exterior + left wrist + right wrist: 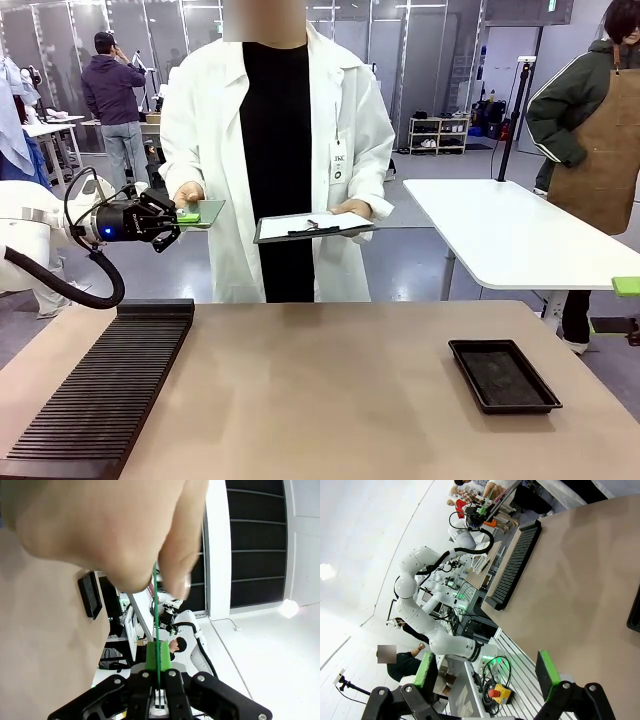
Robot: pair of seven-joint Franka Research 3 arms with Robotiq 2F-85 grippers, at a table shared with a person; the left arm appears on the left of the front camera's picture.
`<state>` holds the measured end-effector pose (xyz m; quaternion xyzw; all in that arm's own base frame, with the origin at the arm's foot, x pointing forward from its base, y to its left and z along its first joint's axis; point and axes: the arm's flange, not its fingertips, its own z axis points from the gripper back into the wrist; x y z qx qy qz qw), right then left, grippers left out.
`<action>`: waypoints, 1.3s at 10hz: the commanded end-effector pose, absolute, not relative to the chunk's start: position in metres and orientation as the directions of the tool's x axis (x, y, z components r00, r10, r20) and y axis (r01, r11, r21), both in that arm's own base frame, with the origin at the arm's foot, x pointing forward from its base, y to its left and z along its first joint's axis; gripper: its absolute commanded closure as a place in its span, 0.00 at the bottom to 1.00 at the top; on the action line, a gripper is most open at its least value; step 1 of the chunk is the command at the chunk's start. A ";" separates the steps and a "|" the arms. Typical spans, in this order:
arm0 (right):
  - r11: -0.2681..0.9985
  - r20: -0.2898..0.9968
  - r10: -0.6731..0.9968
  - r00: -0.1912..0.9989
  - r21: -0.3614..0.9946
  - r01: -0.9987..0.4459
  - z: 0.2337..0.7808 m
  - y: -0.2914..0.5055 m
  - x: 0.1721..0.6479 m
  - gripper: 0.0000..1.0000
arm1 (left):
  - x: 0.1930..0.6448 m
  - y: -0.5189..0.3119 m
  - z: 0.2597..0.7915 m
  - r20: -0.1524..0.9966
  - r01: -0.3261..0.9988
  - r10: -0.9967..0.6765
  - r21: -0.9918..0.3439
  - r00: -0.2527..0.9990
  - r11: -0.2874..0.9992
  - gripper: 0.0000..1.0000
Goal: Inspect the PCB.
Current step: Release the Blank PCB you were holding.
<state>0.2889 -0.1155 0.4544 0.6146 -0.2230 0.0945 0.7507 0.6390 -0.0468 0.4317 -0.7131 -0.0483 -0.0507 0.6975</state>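
Note:
The PCB (pixel 203 213) is a thin green board held flat at chest height beyond the table's far left edge. My left gripper (pixel 172 222) is shut on its near edge. The person's hand (pixel 187 194) grips its far end, thumb above and fingers beneath. In the left wrist view the PCB (pixel 157 630) stands edge-on as a thin green line between my shut green pads (pixel 152 655), and the person's fingers (pixel 170 575) pinch its far end. My right gripper (pixel 486 675) is open, with nothing between its fingers.
The person's other hand holds a clipboard (pixel 315 228) with a pen on it. A black slotted rack (pixel 100 390) lies along the table's left side. A shallow black tray (pixel 503 375) sits at the right. A white table (pixel 520 235) stands behind.

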 end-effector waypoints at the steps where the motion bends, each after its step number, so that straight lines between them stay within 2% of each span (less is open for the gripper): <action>1: 0.217 0.471 -0.138 0.872 0.873 -0.437 0.456 -0.117 0.291 0.00 | 0.639 -0.049 0.434 0.141 0.140 -0.004 -0.990 0.990 -0.022 0.97; 13: 0.217 0.471 -0.138 0.872 0.873 -0.437 0.456 -0.117 0.291 0.00 | 0.639 -0.049 0.434 0.141 0.140 -0.004 -0.990 0.990 -0.022 0.97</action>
